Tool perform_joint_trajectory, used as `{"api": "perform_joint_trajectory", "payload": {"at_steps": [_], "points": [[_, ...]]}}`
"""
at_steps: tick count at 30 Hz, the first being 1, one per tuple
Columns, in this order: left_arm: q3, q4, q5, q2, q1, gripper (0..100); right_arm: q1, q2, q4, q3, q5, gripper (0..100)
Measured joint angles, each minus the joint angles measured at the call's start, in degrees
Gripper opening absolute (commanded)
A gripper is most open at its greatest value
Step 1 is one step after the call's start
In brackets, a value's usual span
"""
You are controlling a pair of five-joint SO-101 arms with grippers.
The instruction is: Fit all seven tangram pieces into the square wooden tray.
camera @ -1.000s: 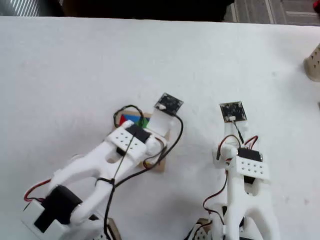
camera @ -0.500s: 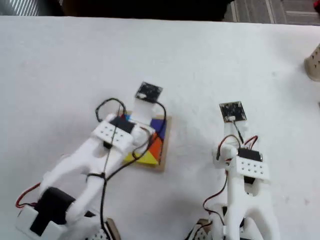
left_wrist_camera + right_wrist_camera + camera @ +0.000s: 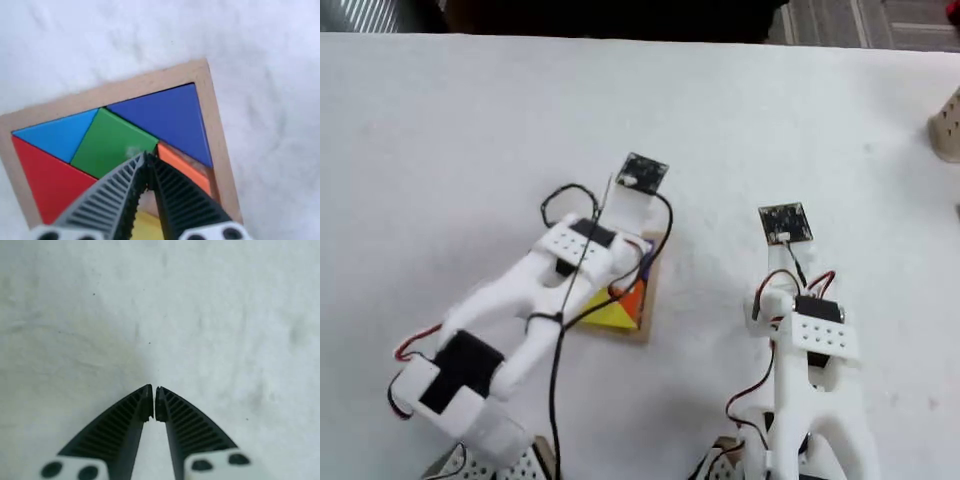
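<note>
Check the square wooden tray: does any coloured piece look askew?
The orange piece: a brown strip shows beside it near the square wooden tray's rim, so it may be unseated. The shut left gripper is at its corner.

Wooden tray — coloured tangram pieces flat inside

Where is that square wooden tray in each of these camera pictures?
High view: wooden tray in the middle, partly under the left arm.
Left wrist view: wooden tray beneath the left tool, pieces inside.
Right wrist view: right tool over white table.
Shared landmark: the orange piece by the tray's rim.
</note>
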Motion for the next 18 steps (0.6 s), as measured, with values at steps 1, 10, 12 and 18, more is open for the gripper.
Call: {"api": "perform_joint_trajectory", "payload": {"at_steps": [1,10,12,18], "points": [[-1.5,0.9,0.0,1.4,0.0,2,0.0,0.0,0.0,0.0,0.0,1.9],[-6.7,6.5,-0.1,4.4,0.1,2,0.0,0.0,0.0,0.0,0.0,1.9],[-6.9,6.6,-0.1,4.4,0.1,2,0.0,0.0,0.0,0.0,0.0,1.9],[-7.0,5.4,-0.1,4.8,0.3,2,0.0,0.0,0.0,0.0,0.0,1.9]]}}
